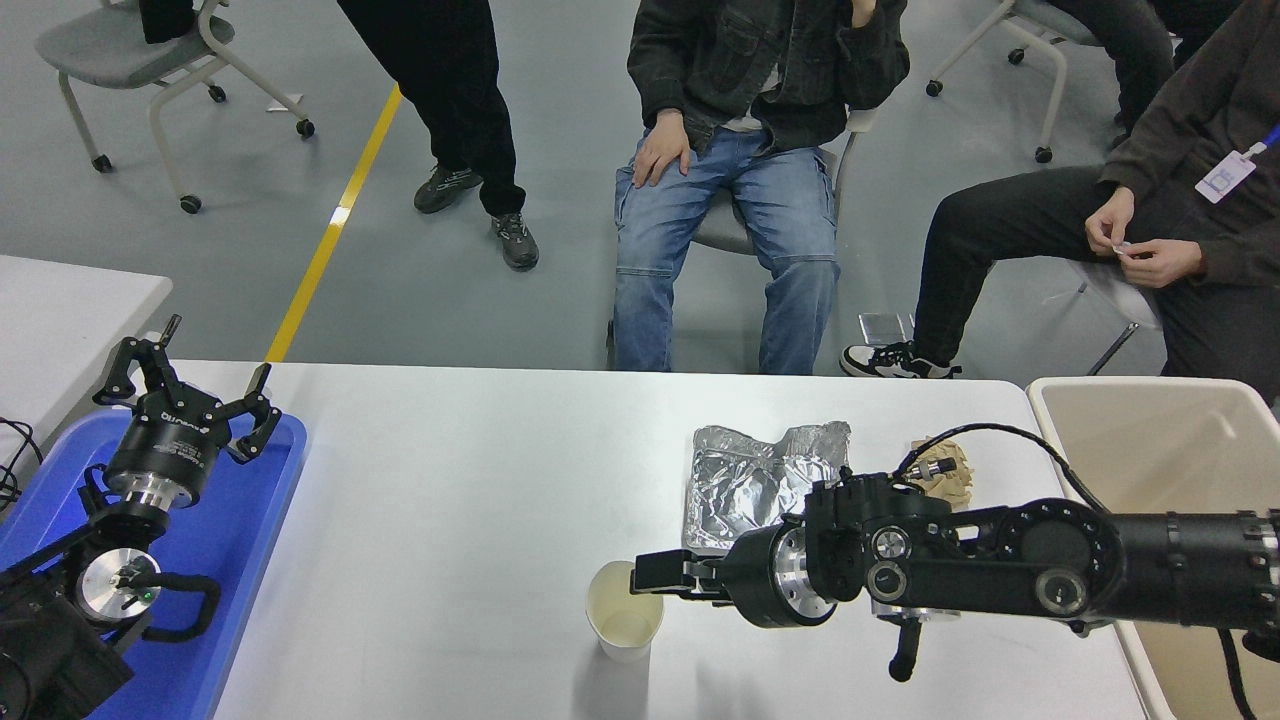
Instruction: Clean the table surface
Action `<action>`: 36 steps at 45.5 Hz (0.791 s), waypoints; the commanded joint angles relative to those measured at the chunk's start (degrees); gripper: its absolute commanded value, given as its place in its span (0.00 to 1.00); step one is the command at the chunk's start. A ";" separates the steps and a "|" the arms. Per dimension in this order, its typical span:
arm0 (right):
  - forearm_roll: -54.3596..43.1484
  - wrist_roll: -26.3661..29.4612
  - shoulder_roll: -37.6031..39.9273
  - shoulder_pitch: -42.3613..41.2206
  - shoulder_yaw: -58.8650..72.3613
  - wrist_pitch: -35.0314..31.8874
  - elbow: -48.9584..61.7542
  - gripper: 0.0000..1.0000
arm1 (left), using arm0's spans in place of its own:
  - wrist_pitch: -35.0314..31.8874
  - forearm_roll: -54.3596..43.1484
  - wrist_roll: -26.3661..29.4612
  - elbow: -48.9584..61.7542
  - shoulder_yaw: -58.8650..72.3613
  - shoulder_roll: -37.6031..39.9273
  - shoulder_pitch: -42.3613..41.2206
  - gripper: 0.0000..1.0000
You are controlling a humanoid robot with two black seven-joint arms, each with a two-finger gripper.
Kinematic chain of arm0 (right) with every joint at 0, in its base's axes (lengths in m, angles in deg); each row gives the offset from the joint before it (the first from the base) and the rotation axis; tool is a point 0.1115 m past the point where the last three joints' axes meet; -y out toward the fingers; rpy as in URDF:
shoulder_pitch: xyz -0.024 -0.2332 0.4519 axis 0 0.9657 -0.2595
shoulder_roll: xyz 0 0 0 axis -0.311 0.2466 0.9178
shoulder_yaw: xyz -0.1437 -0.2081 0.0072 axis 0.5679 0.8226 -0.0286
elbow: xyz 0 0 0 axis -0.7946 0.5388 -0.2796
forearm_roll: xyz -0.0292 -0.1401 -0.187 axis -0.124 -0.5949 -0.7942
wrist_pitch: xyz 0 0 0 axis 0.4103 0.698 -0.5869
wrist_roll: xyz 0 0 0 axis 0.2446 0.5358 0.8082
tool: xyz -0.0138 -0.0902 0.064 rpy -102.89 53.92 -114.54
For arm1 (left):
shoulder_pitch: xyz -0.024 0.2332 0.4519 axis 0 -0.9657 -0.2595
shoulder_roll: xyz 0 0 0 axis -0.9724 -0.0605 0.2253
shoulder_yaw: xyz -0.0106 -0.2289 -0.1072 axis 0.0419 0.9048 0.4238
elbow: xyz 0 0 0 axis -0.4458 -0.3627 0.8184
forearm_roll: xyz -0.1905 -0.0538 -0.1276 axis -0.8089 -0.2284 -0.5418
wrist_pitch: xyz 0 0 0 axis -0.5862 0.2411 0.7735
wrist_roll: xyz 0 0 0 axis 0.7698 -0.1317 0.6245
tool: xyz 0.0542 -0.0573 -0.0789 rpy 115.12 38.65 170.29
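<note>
The table surface [450,520] fills the lower half of the frame, white and wide, running from the blue tray [250,530] at the lower left to a beige bin [1150,440] at the right edge. Beyond its far edge, along the top of the frame, people sit and stand on a grey floor.

The right arm reaches in from the lower right and lies almost level across the table, pointing toward frame left. Its right gripper [650,578] sits right at the near-right rim of a paper cup [625,610], which stands upright and looks empty at lower centre. The fingers look nearly closed and hold nothing that I can see, though from this angle I cannot tell for sure whether a slim gap remains or whether a fingertip already overlaps the rim.

That is the relation the next move turns on: the cup lies just left of and slightly below the fingertips in the frame, its axis vertical, so the gripper meets it side-on at the lip.

Behind the arm, toward centre right, lies a crumpled sheet of foil [745,480], and just right of it a small brown wad [950,470] (paper, probably).

The left gripper [185,385] is parked over the blue tray at the lower left, fingers spread and empty, well apart from the cup.
</note>
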 commanded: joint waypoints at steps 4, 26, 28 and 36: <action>-0.66 6.44 -2.10 0.47 1.34 2.42 1.91 0.99 | 0.00 0.00 -0.08 0.01 0.00 0.00 0.00 1.00; 3.47 6.27 -2.19 -0.68 0.64 1.54 0.42 0.99 | 0.00 0.00 0.01 0.01 0.00 0.00 0.00 1.00; 3.38 6.27 -2.54 -0.59 0.55 0.84 0.50 0.99 | 0.00 0.00 -0.08 0.01 0.00 0.00 0.00 1.00; 2.68 6.35 -6.23 0.20 1.08 0.48 2.78 0.99 | 0.00 0.00 -0.08 0.01 0.00 0.00 0.00 1.00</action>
